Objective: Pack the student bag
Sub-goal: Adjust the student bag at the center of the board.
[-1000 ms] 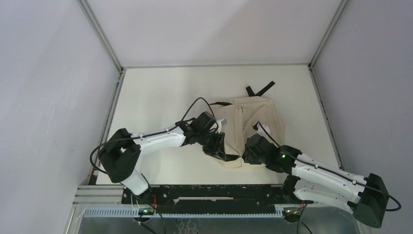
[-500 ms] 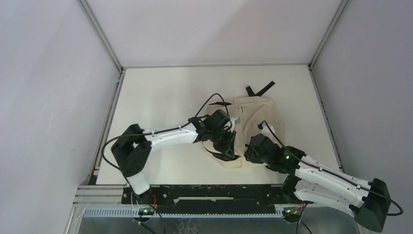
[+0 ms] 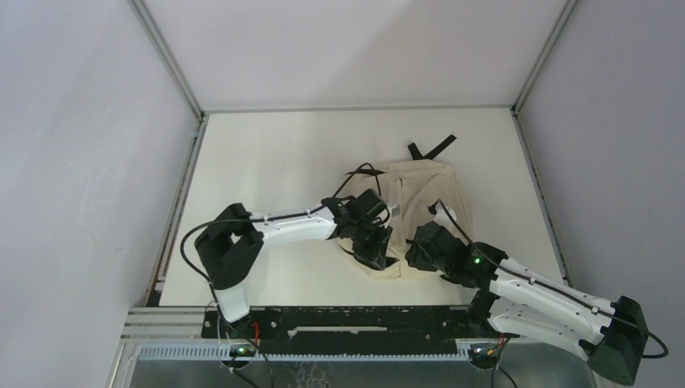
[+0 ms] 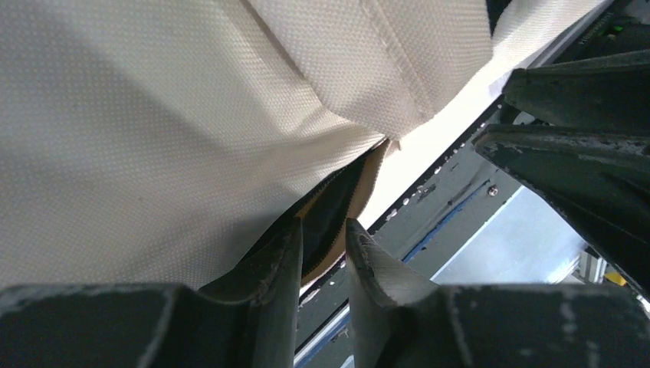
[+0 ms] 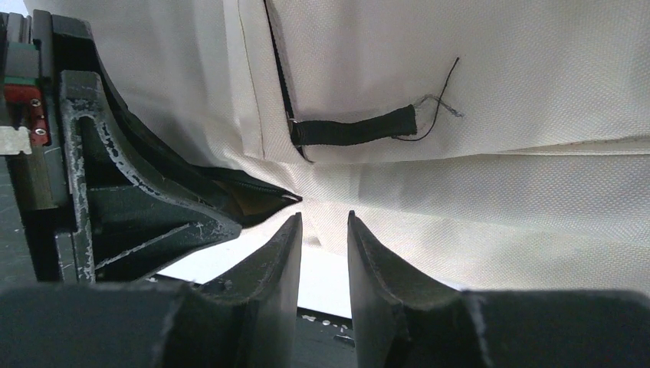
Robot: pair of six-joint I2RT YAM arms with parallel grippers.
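The cream student bag point(image 3: 424, 194) lies on the table right of centre, with its black straps point(image 3: 432, 149) at the far end. Both grippers are at its near corner. My left gripper point(image 3: 376, 250) is narrowly open, and the black zipper edge point(image 4: 337, 203) of the bag's open mouth lies between its fingertips in the left wrist view point(image 4: 322, 230). My right gripper point(image 3: 415, 252) is narrowly open and empty, with its tips point(image 5: 323, 222) against the bag's lower fabric edge point(image 5: 498, 92). The left gripper shows close by in the right wrist view point(image 5: 153, 207).
The white table point(image 3: 266, 162) has low rails at its left and right edges. The black base bar point(image 3: 339, 319) runs along the near edge just under the bag's corner. A small black loop tag point(image 5: 352, 130) is sewn by a side seam of the bag.
My left arm has swung right and stretched further, bringing its gripper to the bag's near corner close to the right gripper. The right gripper has barely moved.
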